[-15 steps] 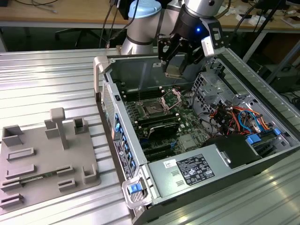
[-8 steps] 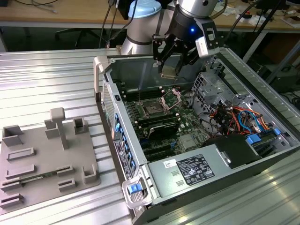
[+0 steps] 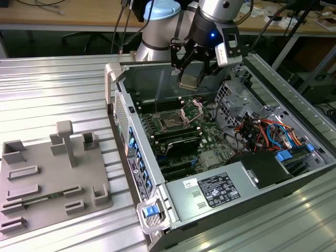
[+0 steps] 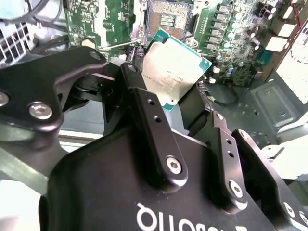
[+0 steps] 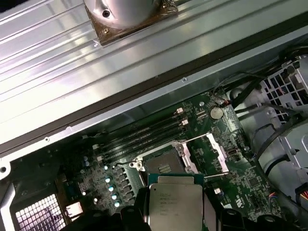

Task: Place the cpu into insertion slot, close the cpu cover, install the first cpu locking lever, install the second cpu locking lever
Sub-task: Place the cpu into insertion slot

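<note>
My gripper hangs over the open computer case, shut on the cpu, a flat silver square. In both wrist views the black fingers clamp the cpu by two opposite edges, metal top facing the camera. The insertion slot lies below on the green board, dark and uncovered. It sits just beyond the held cpu in the first wrist view, as the insertion slot. The cpu cover stands raised on its hinge beside the slot, seen as an open silver frame.
Long black memory slots run beside the socket. A drive cage, bundled cables and a power supply fill the case's right side. A grey fixture tray lies on the ribbed metal table at the exterior view's left.
</note>
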Robot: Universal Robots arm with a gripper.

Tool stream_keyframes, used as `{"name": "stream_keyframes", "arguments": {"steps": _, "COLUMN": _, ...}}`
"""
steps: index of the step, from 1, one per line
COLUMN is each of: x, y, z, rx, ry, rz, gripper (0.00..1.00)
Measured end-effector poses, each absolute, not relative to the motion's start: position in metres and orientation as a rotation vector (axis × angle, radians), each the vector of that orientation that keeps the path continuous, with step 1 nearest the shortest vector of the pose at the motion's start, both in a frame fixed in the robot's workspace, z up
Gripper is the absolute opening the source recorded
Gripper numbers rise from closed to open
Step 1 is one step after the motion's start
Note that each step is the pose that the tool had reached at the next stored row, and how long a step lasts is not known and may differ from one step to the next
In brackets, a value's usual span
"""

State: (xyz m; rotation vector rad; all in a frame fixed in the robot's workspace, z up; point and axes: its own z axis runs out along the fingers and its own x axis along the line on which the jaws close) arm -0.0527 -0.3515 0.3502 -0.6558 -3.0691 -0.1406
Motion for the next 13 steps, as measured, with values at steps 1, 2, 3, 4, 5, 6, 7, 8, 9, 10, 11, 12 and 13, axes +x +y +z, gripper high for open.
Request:
{"name": "stream_keyframes", "arguments": {"steps": 1, "x": -0.0527, "y": -0.3515, "z": 0.3498, "rx": -0.676, "ry": -3.065, "rz": -0.141, "gripper": 0.55}}
{"name": "stream_keyframes", "arguments": {"steps": 2, "x": -0.0527, "y": -0.3515, "z": 0.3495, "rx": -0.697, "ry": -3.061, "rz": -0.141, "gripper": 0.55}}
{"name": "stream_keyframes", "arguments": {"steps": 3, "x": -0.0527, "y": -0.3515, "z": 0.3489, "rx": -0.739, "ry": -3.053, "rz": -0.141, "gripper": 0.55}}
{"name": "stream_keyframes", "arguments": {"steps": 4, "x": -0.0526, "y": -0.3515, "z": 0.3485, "rx": -0.763, "ry": -3.047, "rz": -0.141, "gripper": 0.55}}
{"name": "stream_keyframes", "arguments": {"steps": 5, "x": -0.0526, "y": -0.3515, "z": 0.3481, "rx": -0.775, "ry": -3.045, "rz": -0.141, "gripper": 0.55}}
{"name": "stream_keyframes", "arguments": {"steps": 6, "x": -0.0526, "y": -0.3515, "z": 0.3477, "rx": -0.78, "ry": -3.044, "rz": -0.14, "gripper": 0.55}}
{"name": "stream_keyframes", "arguments": {"steps": 7, "x": -0.0527, "y": -0.3515, "z": 0.3474, "rx": -0.782, "ry": -3.043, "rz": -0.14, "gripper": 0.55}}
{"name": "stream_keyframes", "arguments": {"steps": 8, "x": -0.0527, "y": -0.3515, "z": 0.3472, "rx": -0.783, "ry": -3.043, "rz": -0.14, "gripper": 0.55}}
{"name": "stream_keyframes", "arguments": {"steps": 9, "x": -0.0527, "y": -0.3515, "z": 0.3472, "rx": -0.785, "ry": -3.043, "rz": -0.14, "gripper": 0.55}}
{"name": "stream_keyframes", "arguments": {"steps": 10, "x": -0.0527, "y": -0.3515, "z": 0.3472, "rx": -0.785, "ry": -3.043, "rz": -0.14, "gripper": 0.55}}
{"name": "stream_keyframes", "arguments": {"steps": 11, "x": -0.0527, "y": -0.3515, "z": 0.3472, "rx": -0.785, "ry": -3.043, "rz": -0.14, "gripper": 0.55}}
{"name": "stream_keyframes", "arguments": {"steps": 12, "x": -0.0527, "y": -0.3515, "z": 0.3472, "rx": -0.785, "ry": -3.043, "rz": -0.14, "gripper": 0.55}}
{"name": "stream_keyframes", "arguments": {"steps": 13, "x": -0.0527, "y": -0.3515, "z": 0.3472, "rx": -0.785, "ry": -3.043, "rz": -0.14, "gripper": 0.55}}
